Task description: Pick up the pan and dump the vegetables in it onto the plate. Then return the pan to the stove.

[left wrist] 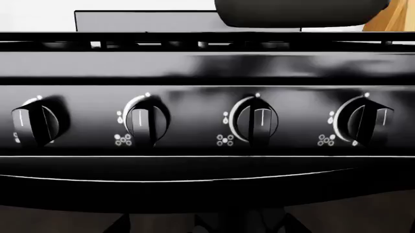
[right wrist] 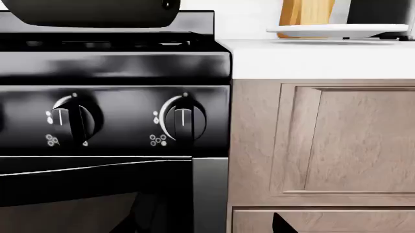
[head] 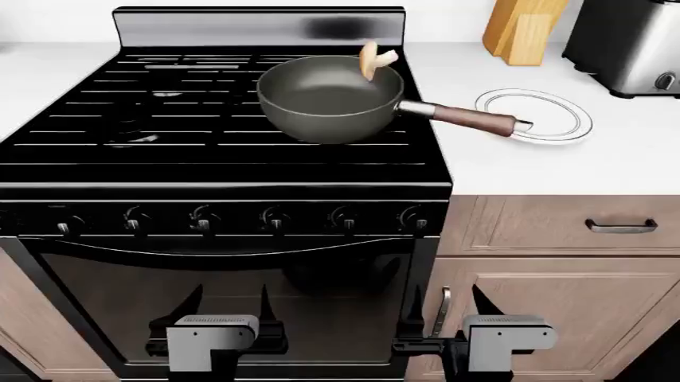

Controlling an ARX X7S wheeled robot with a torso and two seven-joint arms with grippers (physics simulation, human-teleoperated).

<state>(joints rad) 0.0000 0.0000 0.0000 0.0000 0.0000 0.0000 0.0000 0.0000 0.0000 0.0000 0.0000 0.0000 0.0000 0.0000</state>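
Note:
The dark-grey pan (head: 330, 99) sits on the right side of the black stove (head: 159, 119). Its wooden handle (head: 473, 120) reaches right over the white counter, ending at the plate's rim. One tan mushroom (head: 374, 60) leans on the pan's far rim. The white plate (head: 537, 99) with dark rings lies on the counter right of the stove. My left gripper (head: 229, 298) and right gripper (head: 444, 298) are both open and empty, low in front of the oven door, well below the pan. The pan's underside shows in the left wrist view (left wrist: 298, 12) and right wrist view (right wrist: 91, 12).
A wooden knife block (head: 521, 28) and a steel appliance (head: 627, 40) stand at the back of the counter. A row of knobs (head: 276, 216) runs along the stove front. Wooden cabinets with a drawer handle (head: 622, 226) are to the right of the oven.

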